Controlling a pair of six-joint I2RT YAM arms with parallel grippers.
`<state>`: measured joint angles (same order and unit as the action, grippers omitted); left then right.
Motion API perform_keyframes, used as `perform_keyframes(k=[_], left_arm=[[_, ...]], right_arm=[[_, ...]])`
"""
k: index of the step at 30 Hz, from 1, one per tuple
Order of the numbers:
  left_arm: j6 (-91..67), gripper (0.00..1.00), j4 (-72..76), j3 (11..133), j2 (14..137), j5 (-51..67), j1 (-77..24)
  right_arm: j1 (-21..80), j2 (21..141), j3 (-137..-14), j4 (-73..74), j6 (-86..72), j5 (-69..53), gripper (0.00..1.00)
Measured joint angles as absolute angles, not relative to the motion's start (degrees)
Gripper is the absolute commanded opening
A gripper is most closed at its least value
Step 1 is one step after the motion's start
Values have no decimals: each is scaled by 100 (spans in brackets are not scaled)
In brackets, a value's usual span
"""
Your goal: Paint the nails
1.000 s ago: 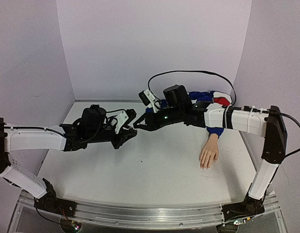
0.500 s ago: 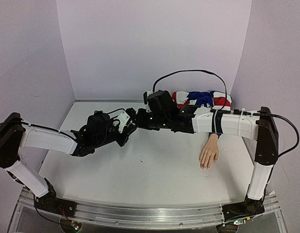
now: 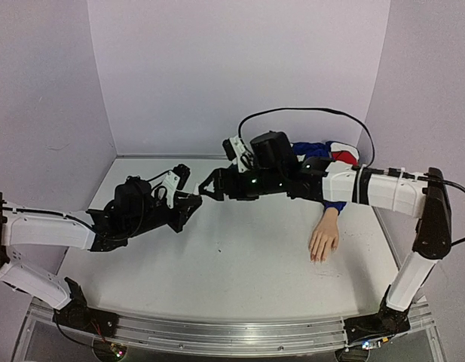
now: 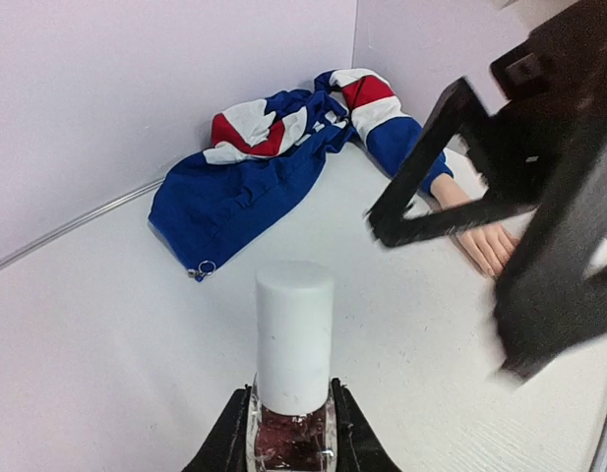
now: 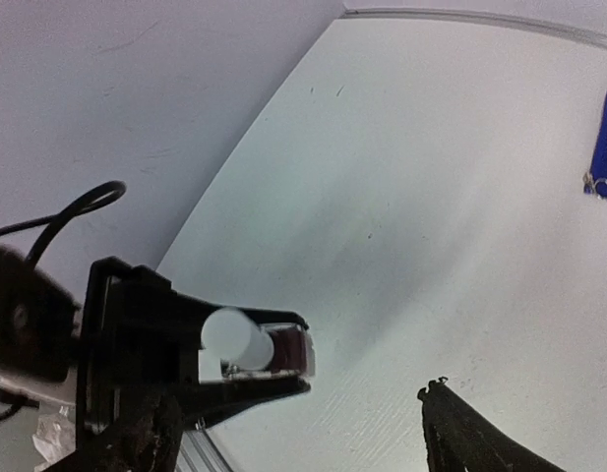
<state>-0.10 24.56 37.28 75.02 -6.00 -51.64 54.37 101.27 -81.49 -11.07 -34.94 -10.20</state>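
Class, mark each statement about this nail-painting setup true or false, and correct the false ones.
1. The left tool grips a polish bottle. True.
2. The bottle's cap is black. False: it is white.
3. The right tool is open. True.
4. The right tool holds the mannequin hand in the air. False: the hand lies on the table, untouched.
5. A blue, red and white garment lies by the back wall. True.

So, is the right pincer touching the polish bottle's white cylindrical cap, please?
Apart: left wrist view shows bare table between the right pincer and the white cylindrical cap.
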Motion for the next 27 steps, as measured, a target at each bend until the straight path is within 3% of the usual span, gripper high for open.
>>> perform_keyframes(k=[4, 9, 14, 18, 22, 27], left_arm=[[-377, 0, 2014, 3673, 7229, -130, -4871], [-707, 0, 1800, 3677, 7032, 1612, -4556], [-875, 0, 1684, 3887, 6980, 3446, -4569], [-1007, 0, 1691, 4121, 6980, 4436, -4569], [-1100, 0, 1693, 4219, 6989, 4989, -4569], [-1146, 0, 1691, 4233, 7067, 5247, -4569]], right_arm=[[5153, 9655, -7911, -1103, -2845, -1817, 98], [4928, 9402, -7819, -1205, -2047, -2993, 97], [4915, 9404, -7830, -1201, -1406, -4064, 85], [4915, 9459, -7885, -1232, -1076, -4845, 68], [4917, 9570, -7911, -1415, -1009, -5546, 55], [4921, 9583, -7909, -1649, -1046, -5867, 46]])
